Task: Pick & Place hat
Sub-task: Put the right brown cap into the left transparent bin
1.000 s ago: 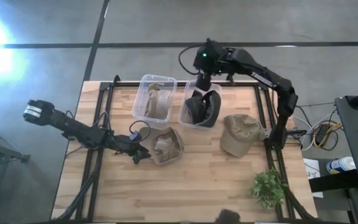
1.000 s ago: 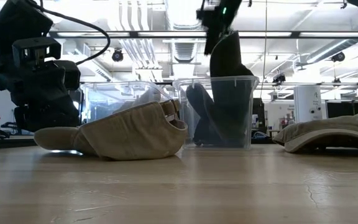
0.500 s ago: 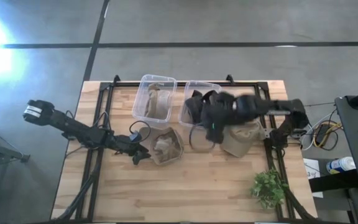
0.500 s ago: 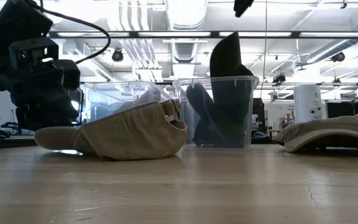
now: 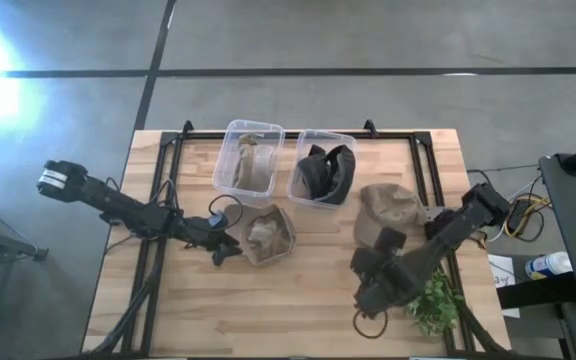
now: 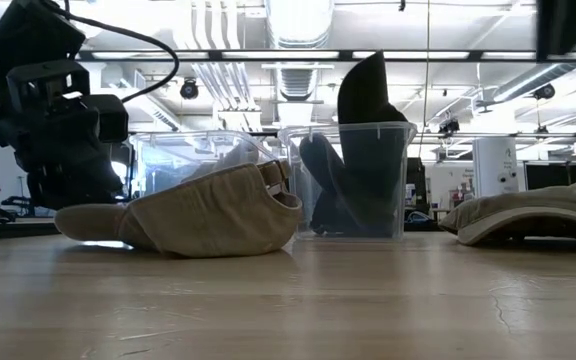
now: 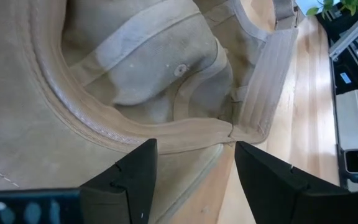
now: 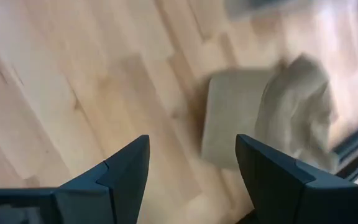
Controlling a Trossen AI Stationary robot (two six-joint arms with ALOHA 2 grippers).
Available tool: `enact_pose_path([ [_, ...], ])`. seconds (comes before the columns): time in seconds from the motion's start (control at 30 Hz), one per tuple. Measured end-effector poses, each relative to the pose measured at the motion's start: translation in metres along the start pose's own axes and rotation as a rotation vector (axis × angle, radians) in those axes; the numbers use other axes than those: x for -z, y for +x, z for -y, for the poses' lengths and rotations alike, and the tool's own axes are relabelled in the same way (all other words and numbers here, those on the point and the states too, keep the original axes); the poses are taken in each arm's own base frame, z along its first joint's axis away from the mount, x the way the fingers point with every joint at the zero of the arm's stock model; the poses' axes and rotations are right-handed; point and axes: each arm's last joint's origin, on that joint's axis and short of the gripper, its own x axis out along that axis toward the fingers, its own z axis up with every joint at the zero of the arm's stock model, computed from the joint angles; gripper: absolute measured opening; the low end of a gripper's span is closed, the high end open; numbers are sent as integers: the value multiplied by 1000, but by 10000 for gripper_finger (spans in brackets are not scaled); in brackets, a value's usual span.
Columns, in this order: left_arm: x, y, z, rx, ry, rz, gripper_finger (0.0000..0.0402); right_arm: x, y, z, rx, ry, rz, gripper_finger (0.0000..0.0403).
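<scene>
The tan hat (image 5: 268,236) lies upturned mid-table, soft, light and floppy, best pinched at its stitched brim, where the open left claw (image 7: 188,171) sits; the open right claw (image 5: 370,296) holds nothing.

The dark left arm stretches low across the table's left side, its two-finger left gripper (image 5: 226,250) spread wide. The dark right arm reaches toward the table's near edge, its right gripper (image 5: 368,297) likewise parted.
</scene>
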Motion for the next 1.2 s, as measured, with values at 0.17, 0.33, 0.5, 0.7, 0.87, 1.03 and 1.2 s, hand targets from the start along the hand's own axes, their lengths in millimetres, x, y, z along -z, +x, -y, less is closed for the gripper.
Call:
enact_pose_path([
  [0.17, 0, 0, 0, 7, 16, -9, 209, 22, 28, -9, 64, 62, -6, 235],
  [0.33, 0, 0, 0, 7, 21, -10, 209, 27, 58, -14, 41, 92, 1, 235],
  [0.5, 0, 0, 0, 7, 20, -10, 209, 30, 83, -9, 108, 56, 18, 235],
  [0.7, 0, 0, 0, 6, 28, -12, 209, 35, 113, 7, 222, 125, -5, 235],
  [0.87, 1, 0, 0, 4, 32, -13, 209, 38, 133, 12, 218, 156, -10, 235],
  [1.03, 1, 0, 0, 2, 31, -14, 209, 40, 145, 16, 231, 107, 5, 235],
  [1.2, 1, 0, -1, -5, 22, -20, 209, 41, 152, 31, 346, 107, 27, 228],
])
